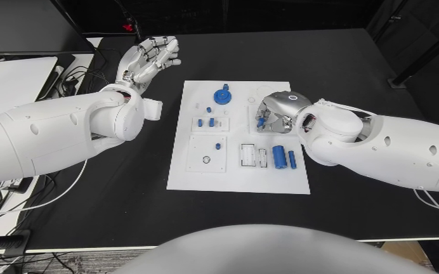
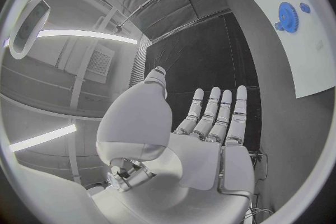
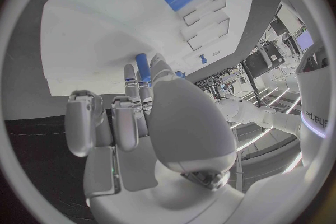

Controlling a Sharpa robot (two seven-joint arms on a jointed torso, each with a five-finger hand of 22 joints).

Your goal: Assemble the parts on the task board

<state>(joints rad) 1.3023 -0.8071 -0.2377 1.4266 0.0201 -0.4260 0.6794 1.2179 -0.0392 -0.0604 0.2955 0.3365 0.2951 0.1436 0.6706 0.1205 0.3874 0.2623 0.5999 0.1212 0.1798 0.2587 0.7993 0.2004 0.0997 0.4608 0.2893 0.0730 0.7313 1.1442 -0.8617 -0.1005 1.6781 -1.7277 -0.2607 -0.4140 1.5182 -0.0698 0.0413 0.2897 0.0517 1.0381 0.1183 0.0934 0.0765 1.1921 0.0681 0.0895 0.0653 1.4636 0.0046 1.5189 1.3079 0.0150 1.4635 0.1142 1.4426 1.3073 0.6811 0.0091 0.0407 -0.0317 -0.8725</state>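
On the task board [image 1: 240,182] | right hand [image 1: 276,114] pinches a blue part [image 1: 262,122] | left hand [image 1: 149,58] spread, empty (off-board)

The robot's left hand [image 1: 149,58] is held sideways and open at the far left, thumb up, fingers [image 2: 223,115] straight and side by side, holding nothing. Its right arm [image 1: 366,144] reaches in from the right, the right hand [image 1: 276,113] turned palm down, fingers [image 3: 133,81] pinching a small blue piece.
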